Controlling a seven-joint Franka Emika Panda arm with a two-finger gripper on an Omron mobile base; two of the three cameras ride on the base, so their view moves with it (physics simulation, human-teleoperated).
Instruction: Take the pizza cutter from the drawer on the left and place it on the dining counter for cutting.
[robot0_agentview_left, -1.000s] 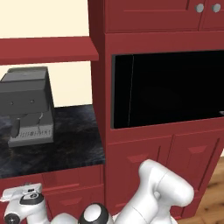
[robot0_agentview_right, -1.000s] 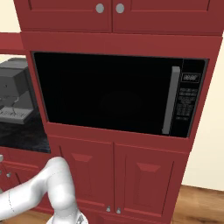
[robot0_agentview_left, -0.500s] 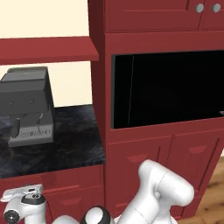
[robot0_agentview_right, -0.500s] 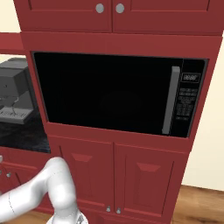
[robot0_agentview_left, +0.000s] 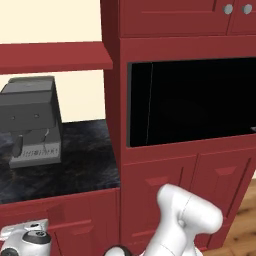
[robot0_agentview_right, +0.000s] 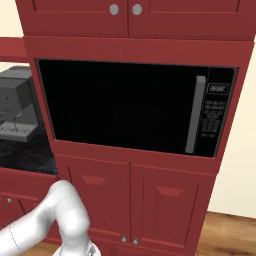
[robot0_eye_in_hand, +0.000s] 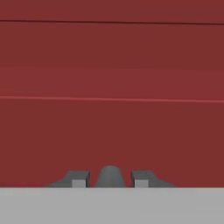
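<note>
In the hand view my gripper (robot0_eye_in_hand: 110, 180) is shut on the small round grey knob (robot0_eye_in_hand: 110, 175) of the drawer, with one dark fingertip on each side of it. Close behind the knob is the drawer's dark-red front (robot0_eye_in_hand: 112, 122), and it is slightly open. In the left base view my white hand (robot0_agentview_left: 26, 239) sits low at the bottom left, against the red front (robot0_agentview_left: 65, 212) under the short black top. The pizza cutter is hidden. The dining counter is out of view.
A grey coffee machine (robot0_agentview_left: 32, 122) stands on the short black top (robot0_agentview_left: 75, 170). To its right is a tall red cabinet with a black microwave (robot0_agentview_right: 135, 107) and red doors (robot0_agentview_right: 135, 200) below. Wooden floor (robot0_agentview_right: 230, 232) shows at the lower right.
The fingers have closed onto the knob. In the left base view the hand has sunk slightly and the drawer front has come out a little; the rest of the scene is unchanged.
</note>
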